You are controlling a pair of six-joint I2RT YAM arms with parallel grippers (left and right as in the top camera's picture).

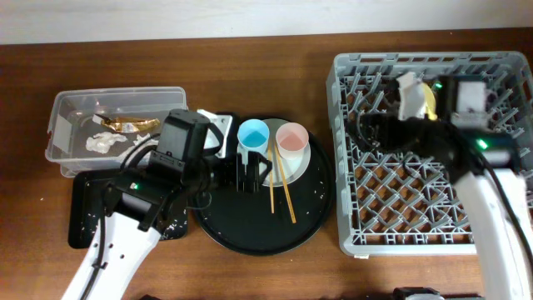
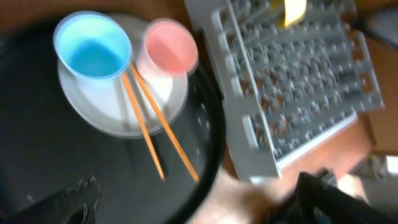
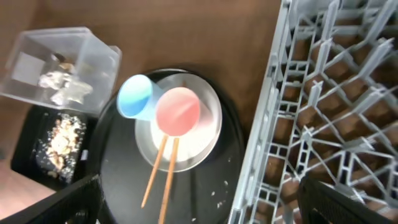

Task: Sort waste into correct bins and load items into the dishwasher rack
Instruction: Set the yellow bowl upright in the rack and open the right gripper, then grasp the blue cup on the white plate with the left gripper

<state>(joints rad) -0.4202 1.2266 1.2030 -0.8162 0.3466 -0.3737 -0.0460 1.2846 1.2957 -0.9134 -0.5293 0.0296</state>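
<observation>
So, left claw [image 2: 196,186]: fingers wide apart, nothing between them; sits over the round tray's left half, just on the near side of the blue cup.
Right claw [image 3: 199,186]: fingers wide apart, nothing held; over the rack's far-left part.
Rack [image 1: 358,208]: right side of the table [image 1: 250,67], well apart from both bins.
Bowl [image 1: 428,102]: yellow, in the rack's far part, close by the right wrist; cannot tell how it leans.
Plate [image 1: 301,165]: on the round tray [image 1: 241,229], far-right part.
Blue cup [image 1: 252,133]: upright on the plate, left one of 2.
Pink cup [image 1: 292,137]: upright on the plate, just beside the blue cup.
Chopsticks [image 1: 281,185]: 2, top ends on the plate between the cups, lower ends out on the round tray.
Tub [image 1: 62,112]: clear, far left of the table.
Wrapper [image 1: 129,124]: gold, inside the tub.
Tissue [image 1: 104,143]: white wads inside the tub, near the wrapper.
Black tray [image 3: 25,146]: just near side of the tub, left of the round tray, partly under the left arm.
Scraps [image 3: 59,140]: tan bits and white grains, in the black tray.
Grains [image 1: 319,192]: a few white specks on the round tray's right edge.
</observation>
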